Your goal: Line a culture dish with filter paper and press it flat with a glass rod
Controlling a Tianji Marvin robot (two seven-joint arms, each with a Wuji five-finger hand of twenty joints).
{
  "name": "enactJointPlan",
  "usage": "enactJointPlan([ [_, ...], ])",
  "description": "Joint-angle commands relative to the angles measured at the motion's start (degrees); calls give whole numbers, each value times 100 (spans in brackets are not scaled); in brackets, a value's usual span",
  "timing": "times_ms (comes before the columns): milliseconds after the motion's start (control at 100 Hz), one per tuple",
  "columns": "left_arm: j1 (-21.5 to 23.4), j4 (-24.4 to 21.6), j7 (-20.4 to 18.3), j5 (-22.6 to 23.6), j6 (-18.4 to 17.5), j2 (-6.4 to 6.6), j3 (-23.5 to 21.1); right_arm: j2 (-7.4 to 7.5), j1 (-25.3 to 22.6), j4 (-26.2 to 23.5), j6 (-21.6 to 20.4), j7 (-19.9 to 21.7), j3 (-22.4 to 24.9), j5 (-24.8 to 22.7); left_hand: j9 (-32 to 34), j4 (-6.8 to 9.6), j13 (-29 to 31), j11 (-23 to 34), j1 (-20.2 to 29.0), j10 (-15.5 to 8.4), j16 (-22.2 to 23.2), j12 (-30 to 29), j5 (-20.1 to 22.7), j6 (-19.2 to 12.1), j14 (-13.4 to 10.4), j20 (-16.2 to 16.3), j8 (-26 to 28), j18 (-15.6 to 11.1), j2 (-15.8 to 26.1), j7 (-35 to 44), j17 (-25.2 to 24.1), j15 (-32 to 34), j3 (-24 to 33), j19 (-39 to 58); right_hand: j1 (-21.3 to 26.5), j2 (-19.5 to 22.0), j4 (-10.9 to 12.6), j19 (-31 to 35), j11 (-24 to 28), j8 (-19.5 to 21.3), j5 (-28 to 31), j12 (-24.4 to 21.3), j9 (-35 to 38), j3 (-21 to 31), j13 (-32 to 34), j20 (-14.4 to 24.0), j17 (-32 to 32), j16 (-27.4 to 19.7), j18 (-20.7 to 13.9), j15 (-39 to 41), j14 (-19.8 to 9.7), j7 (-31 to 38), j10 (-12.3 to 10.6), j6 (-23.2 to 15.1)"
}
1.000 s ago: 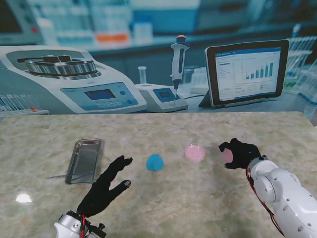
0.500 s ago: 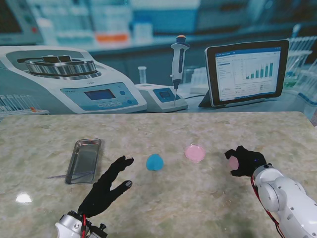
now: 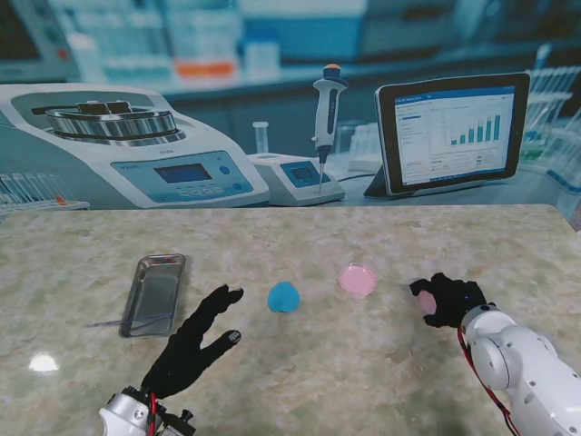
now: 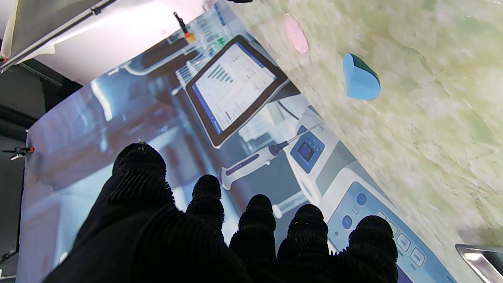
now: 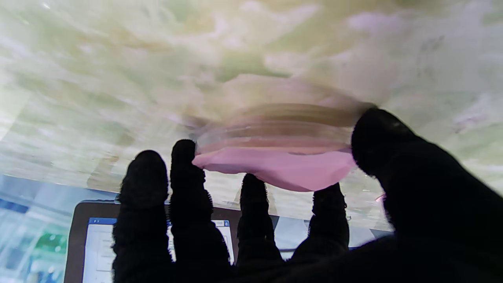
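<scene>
Right robot hand [image 3: 445, 299], lower right of the stand's frame, grips what looks like a pink-lined dish [image 5: 275, 157]; keep it level. Left robot hand [image 3: 193, 341] idles, fingers spread.

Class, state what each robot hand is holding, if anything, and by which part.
Right hand grips a clear dish with pink paper by its rim, thumb opposite fingers. Left hand holds nothing.

Glossy marbled table [image 3: 300, 363]; shiny metal tray [image 3: 154, 292]; knitted black right hand [image 3: 447, 298].
</scene>
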Motion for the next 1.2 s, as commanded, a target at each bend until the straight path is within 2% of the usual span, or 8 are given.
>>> enactJointPlan([
  [0, 51, -47, -18, 6, 6, 2, -8, 3, -34, -7, 38, 71, -41, -35, -111, 80, -161, 37, 43, -26, 57, 132, -88, -205, -174, 91, 1, -167, 150, 65, -11, -45, -94, -252, 71, 76, 173, -134, -94, 135, -117, -73, -53, 82, -272, 11, -159, -88, 250, -236, 101, -192, -119, -177],
  [140, 61, -61, -21, 6, 10, 3, -14, 10, -22, -31, 66, 142, -72, -79, -110, 81, -161, 36, 48, -22, 54, 128, -82, -199, -169, 92, 0, -171, 154, 64, -11, -46, -90, -252, 21, 69, 164, -363, -446, 210, -116, -201, -63, -41, -534, -82, -418, -223, 368, -491, 172, -576, -87, -154],
  [330, 66, -80, -33, 6, 17, 4, -27, 21, -37, -98, 90, 273, -74, -150, -111, 81, -162, 36, 46, -28, 50, 128, -86, -218, -170, 93, 2, -167, 152, 68, -12, -49, -93, -252, -311, 4, 13, -832, -1555, 190, -154, -642, -73, -501, -941, -337, -783, -482, 581, -949, 275, -1329, 4, -41],
  [460, 68, -86, -27, 4, 22, 3, -30, 25, -53, -139, 92, 328, -53, -192, -110, 81, -163, 35, 46, -30, 46, 125, -83, -202, -169, 91, 2, -169, 156, 67, -12, -50, -92, -254, -562, 76, -68, -1386, -2257, -244, -232, -866, -116, -829, -1230, -760, -1114, -792, 791, -1426, 310, -1764, 59, 79],
  [630, 65, -86, -34, 4, 26, 5, -27, 11, -100, -234, 133, 324, 16, -179, -112, 82, -161, 35, 48, -22, 45, 126, -77, -199, -170, 89, 3, -168, 150, 70, -12, -48, -91, -254, -632, 218, -64, -1905, -2612, -791, -150, -920, -138, -1036, -1435, -1274, -1428, -1147, 969, -1856, 227, -2096, 24, 379],
  [790, 65, -87, -44, 11, 27, 7, -28, -18, -145, -364, 97, 257, 136, -30, -111, 81, -162, 36, 49, -24, 43, 127, -76, -202, -173, 89, 2, -169, 154, 69, -11, -48, -90, -254, -546, 368, -34, -2226, -2416, -946, -144, -1349, -4, -1180, -1424, -1718, -1691, -1581, 944, -2219, -410, -2113, -331, 539],
  [990, 72, -92, -52, 34, 45, 10, -40, -73, -158, -578, -65, 110, 207, 331, -109, 82, -162, 37, 56, -27, 42, 128, -75, -208, -168, 86, 4, -165, 152, 72, -13, -48, -90, -256, -422, 697, 16, -2654, -2149, -1268, -80, -2008, 68, -1362, -1377, -2285, -2009, -1998, 367, -2544, -1127, -2315, -317, 935],
  [1190, 77, -85, -66, 64, 55, 16, -37, -121, -51, -732, -308, 43, 50, 815, -111, 82, -163, 36, 54, -30, 42, 128, -79, -204, -172, 83, 5, -165, 158, 73, -12, -48, -91, -255, -32, 1163, 181, -2718, -2006, -1619, -34, -2054, 49, -1339, -1276, -2365, -2075, -2077, -103, -2586, -1538, -2354, -301, 1224],
])
